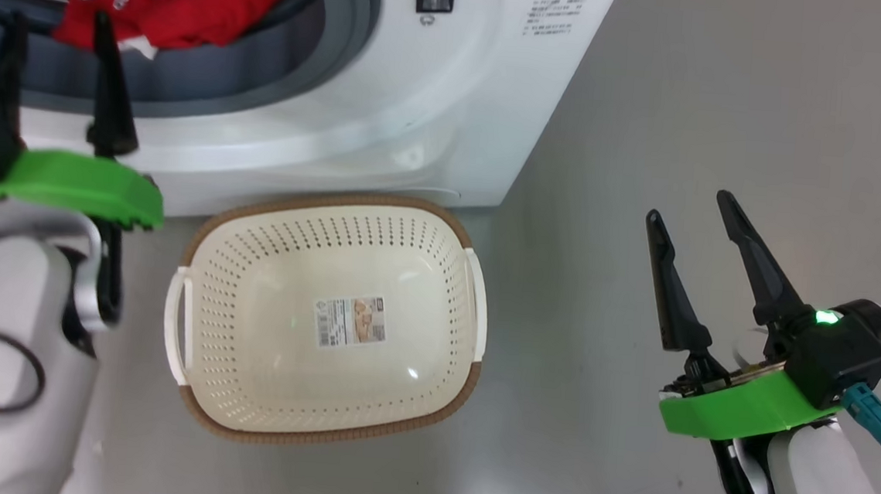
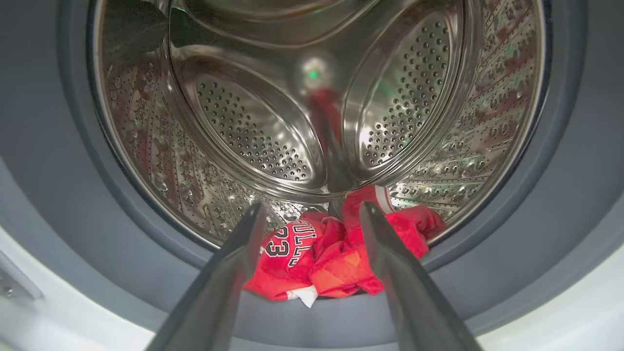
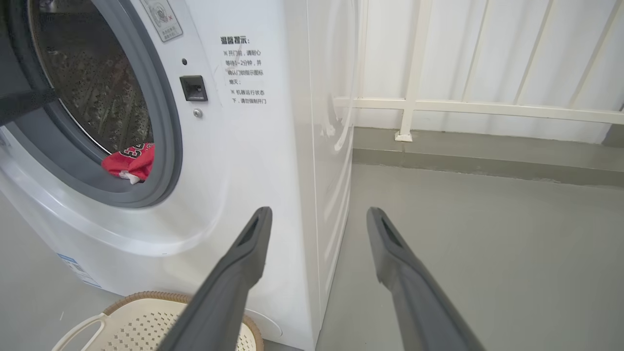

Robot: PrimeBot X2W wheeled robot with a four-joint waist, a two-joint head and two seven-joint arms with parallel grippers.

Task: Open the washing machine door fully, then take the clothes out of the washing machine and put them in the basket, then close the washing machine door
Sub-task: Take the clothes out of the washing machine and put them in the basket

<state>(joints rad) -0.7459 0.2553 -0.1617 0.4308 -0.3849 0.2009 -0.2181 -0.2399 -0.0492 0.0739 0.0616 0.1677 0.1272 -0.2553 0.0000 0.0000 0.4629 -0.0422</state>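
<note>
1. The clothes point(image 2: 336, 253), a red heap with the number 23 showing, lay at the front bottom edge of the drum point(image 2: 273, 122), spilling onto the grey seal point(image 2: 536, 234) of the washing machine point(image 1: 387, 119).
2. The left gripper point(image 2: 312, 209) pointed straight into the drum mouth, its 2 fingers spread wide and holding nothing. The heap lay just ahead of and below the tips, apart from them.
3. The heap's long side ran across the gap between those fingers, so a short reach forward and down would probably bring it between them.
4. The left arm was clearly the nearer 1. The right gripper point(image 1: 689, 206) hung well apart over the floor point(image 1: 637, 98), past the machine's right front corner, its fingers also wide and empty.
5. The basket point(image 1: 351, 196) sat on the floor just beside the machine's front, below the drum mouth, with no clothes in it.
</note>
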